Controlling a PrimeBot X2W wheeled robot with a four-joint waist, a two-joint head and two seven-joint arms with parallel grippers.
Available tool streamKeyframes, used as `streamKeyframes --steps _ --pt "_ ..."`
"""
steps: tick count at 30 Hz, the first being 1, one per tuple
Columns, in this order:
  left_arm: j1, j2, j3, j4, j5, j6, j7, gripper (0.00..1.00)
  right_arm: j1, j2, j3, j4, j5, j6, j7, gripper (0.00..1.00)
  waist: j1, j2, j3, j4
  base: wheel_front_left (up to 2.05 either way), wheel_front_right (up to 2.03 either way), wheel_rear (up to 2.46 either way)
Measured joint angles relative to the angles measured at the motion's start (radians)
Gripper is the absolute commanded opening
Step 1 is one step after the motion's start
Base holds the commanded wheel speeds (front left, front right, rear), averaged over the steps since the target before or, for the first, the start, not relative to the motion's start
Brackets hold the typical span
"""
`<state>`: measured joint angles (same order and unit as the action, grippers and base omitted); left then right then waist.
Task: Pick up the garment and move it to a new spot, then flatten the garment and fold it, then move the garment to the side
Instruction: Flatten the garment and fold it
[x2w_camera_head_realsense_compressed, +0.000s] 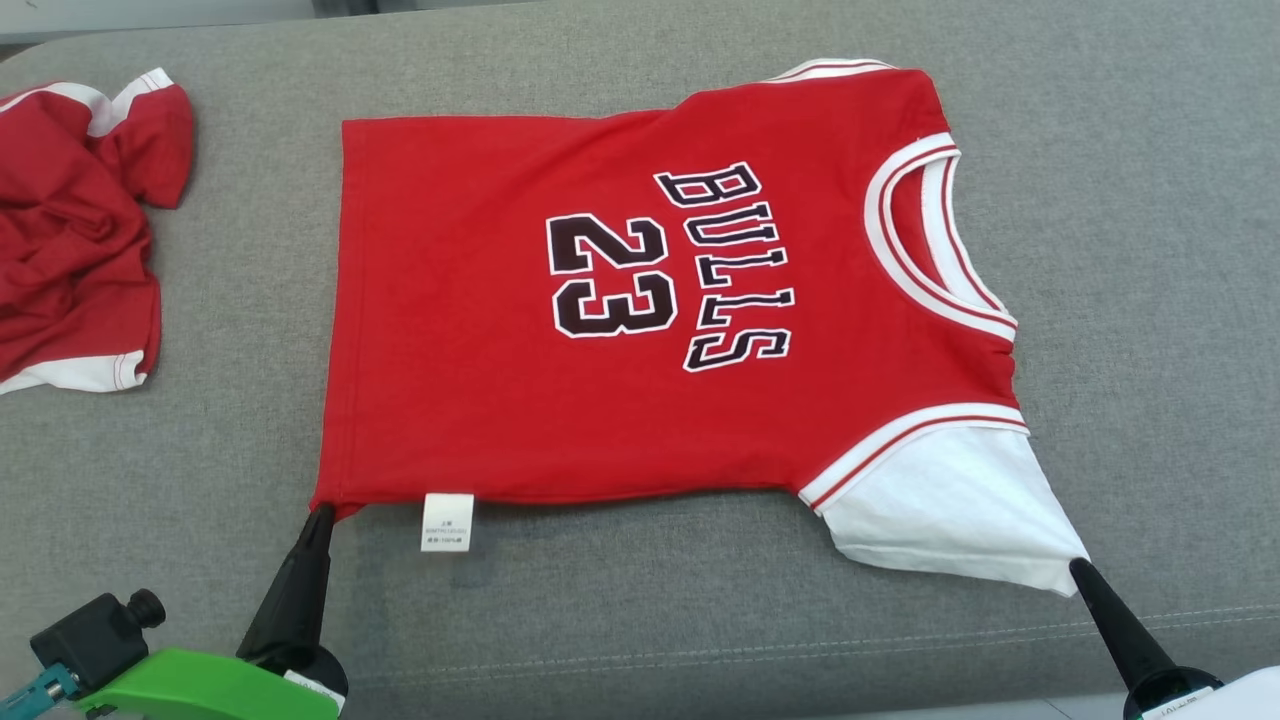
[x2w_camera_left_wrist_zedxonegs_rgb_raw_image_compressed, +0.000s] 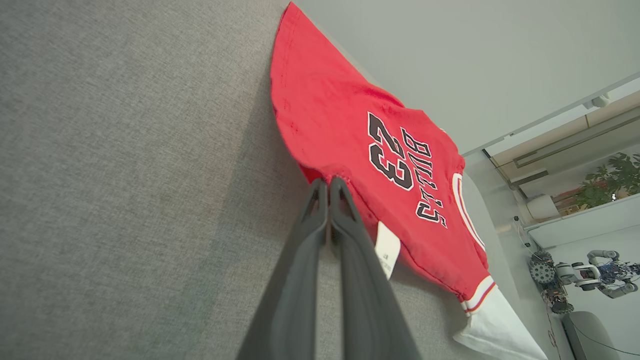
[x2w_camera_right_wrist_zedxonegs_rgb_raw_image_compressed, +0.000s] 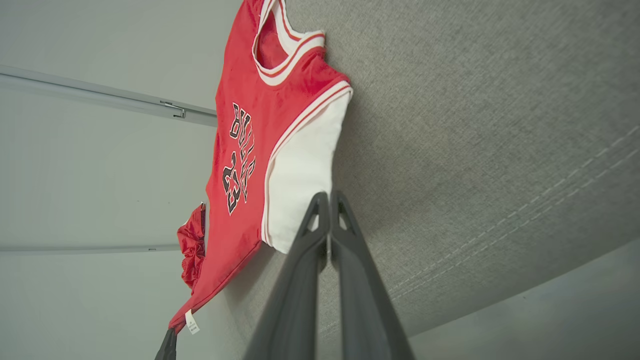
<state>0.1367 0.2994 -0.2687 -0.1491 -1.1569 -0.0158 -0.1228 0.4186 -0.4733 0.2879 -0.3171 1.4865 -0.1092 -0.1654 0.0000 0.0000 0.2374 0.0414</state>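
The garment (x2w_camera_head_realsense_compressed: 640, 300) lies spread on the cushion (x2w_camera_head_realsense_compressed: 1150, 250), with a 2nd garment (x2w_camera_head_realsense_compressed: 70, 250) apart to its left.

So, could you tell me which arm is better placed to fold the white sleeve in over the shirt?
Right. The right gripper is shut on the tip of the white sleeve, so it can likely carry it over the shirt. The left gripper pinches the shirt's corner by the label.

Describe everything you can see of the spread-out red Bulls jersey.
The jersey is red cloth printed BULLS 23 in white-edged black, with a white-trimmed collar, a white sleeve and a white label at the hem. It lies nearly flat, front up, on the grey cushion. The left gripper, jaws shut, pinches a hem corner; the right gripper pinches the sleeve tip.
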Motion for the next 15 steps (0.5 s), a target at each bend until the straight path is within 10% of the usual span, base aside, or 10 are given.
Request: streamKeyframes --steps 15 --pt "0.053 0.006 -0.012 0.027 0.009 0.039 0.009 0.00 0.021 -0.009 0.019 0.045 0.000 0.000 0.012 0.00 0.0000 0.0000 -0.002 0.003 0.00 0.00 0.00"
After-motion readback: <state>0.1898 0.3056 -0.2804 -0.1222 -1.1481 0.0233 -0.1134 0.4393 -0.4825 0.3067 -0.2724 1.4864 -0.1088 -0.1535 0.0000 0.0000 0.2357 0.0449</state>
